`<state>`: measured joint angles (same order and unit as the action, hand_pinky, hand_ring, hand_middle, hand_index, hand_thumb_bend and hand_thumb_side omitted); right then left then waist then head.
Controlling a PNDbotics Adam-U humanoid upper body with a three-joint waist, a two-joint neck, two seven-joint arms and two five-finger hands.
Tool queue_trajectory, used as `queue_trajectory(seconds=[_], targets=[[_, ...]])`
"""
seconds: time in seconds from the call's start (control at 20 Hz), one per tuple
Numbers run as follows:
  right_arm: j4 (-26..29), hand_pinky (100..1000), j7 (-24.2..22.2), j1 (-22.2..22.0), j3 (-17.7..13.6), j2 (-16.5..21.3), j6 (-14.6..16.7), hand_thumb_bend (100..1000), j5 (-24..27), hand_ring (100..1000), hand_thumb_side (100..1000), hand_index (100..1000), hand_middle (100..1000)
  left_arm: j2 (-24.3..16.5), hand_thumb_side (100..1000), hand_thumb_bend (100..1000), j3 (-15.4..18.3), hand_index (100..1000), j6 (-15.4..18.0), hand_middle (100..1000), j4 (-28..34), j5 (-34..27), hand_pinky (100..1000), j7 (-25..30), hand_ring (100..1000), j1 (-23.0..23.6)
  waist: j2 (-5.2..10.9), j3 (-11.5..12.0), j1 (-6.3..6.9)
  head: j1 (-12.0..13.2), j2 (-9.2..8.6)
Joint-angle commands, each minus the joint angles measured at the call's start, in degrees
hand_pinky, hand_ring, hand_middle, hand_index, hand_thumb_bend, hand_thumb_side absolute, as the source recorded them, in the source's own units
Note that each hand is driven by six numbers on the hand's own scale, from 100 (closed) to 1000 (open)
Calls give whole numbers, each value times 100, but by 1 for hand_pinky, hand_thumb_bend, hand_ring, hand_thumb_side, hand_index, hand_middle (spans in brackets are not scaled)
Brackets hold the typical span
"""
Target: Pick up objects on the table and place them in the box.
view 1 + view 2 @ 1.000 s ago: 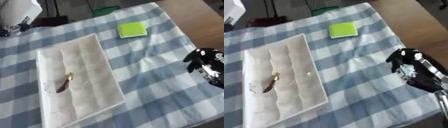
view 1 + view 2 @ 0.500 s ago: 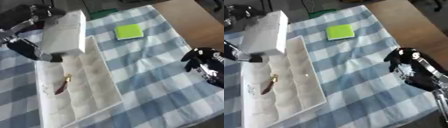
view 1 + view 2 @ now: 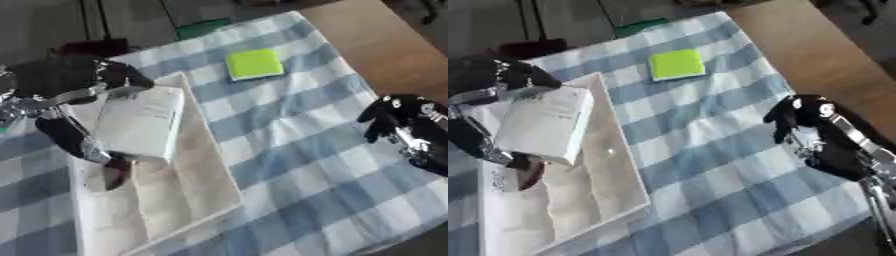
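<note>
1. Nearest, at the right edge of the frame, the right hand [image 3: 802, 122] hangs over the checked cloth [image 3: 710, 150] with its fingers curled inward and nothing in them; it takes no part in the work.
2. In the left half of the frame lies the box [image 3: 610, 170], a shallow white tray with soft-looking divided compartments. Something small and dark shows near its left side, too unclear to name.
3. Over the upper part of the box, the left hand [image 3: 79, 92] holds a white carton [image 3: 140, 122], with fingers on its top end and the thumb reaching down its left side. The carton is tilted, its lower end just above or touching the tray; which one cannot be told.
4. The carton looks like light, stiff card with smooth faces. It would probably dent if squeezed mid-panel, so the edges and corners seem the better hold.
5. Farthest, near the top centre, a green pad [image 3: 254, 64] lies flat on the cloth, well apart from the box. Thin and light, it likely needs lifting by an edge.
</note>
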<state>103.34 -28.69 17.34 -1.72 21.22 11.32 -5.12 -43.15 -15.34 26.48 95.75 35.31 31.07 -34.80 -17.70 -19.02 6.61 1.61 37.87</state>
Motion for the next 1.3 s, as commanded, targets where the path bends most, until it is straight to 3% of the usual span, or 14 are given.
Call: queue_trajectory(seconds=[0.05,0.2,0.4,0.5,0.55,0.6,0.65,0.7,0.8,0.9,0.95,1.0,1.05,1.3], targets=[[55,542,-14,40,-21,54,4,100,34,460,610,675,606,-14,949,595,60,940,239,857,5,-353,822,463,741,65,149,29,-48,-41,31],[52,542,-9,32,-30,55,1,100,33,460,610,675,606,53,916,558,342,926,169,855,137,-776,810,445,754,149,161,60,-56,-65,36],[45,542,0,19,-37,58,-2,100,35,460,613,674,606,117,843,523,670,915,-79,851,438,-1271,791,-238,759,247,177,91,-67,-95,41],[42,542,2,11,-37,60,-2,100,33,460,615,673,606,114,807,575,758,918,-169,857,588,-1375,804,-550,774,302,185,109,-73,-103,47],[40,542,4,9,-38,62,-2,100,34,460,618,673,606,96,772,659,784,918,-193,860,654,-1350,820,-632,781,325,188,119,-76,-107,50],[39,542,6,8,-38,64,-1,100,35,460,618,673,606,87,772,659,797,918,-202,860,706,-1306,820,-675,781,344,190,126,-78,-109,51],[39,542,7,10,-36,65,-1,100,37,461,620,673,606,61,754,746,786,930,-196,862,737,-1240,844,-677,790,357,193,131,-77,-111,50],[39,542,4,13,-33,64,-1,100,39,461,620,673,606,31,754,746,757,930,-167,862,753,-1132,844,-644,790,363,194,132,-76,-114,47],[38,542,0,17,-30,63,-2,100,42,461,621,672,606,-21,780,809,678,950,-69,879,755,-855,885,-519,817,354,196,128,-75,-118,41],[38,542,-3,15,-28,61,0,100,41,461,620,671,606,-57,893,918,607,954,45,890,724,-497,933,-404,848,314,197,118,-76,-114,43],[38,542,-4,13,-28,59,2,100,40,461,620,671,606,-59,1000,796,574,948,96,900,693,-318,955,-385,868,298,197,112,-78,-113,42],[39,542,-5,12,-27,58,4,100,40,461,620,671,606,-53,1000,796,540,948,135,900,649,-165,955,-383,868,285,197,105,-79,-112,41],[38,542,-5,9,-28,58,5,100,39,461,620,671,606,-52,1000,677,507,947,172,923,605,-37,991,-393,903,272,197,98,-79,-112,41],[38,542,-2,12,-29,58,3,100,40,461,620,671,606,-34,1000,700,409,943,330,921,458,380,991,-559,901,228,197,80,-69,-123,35]])
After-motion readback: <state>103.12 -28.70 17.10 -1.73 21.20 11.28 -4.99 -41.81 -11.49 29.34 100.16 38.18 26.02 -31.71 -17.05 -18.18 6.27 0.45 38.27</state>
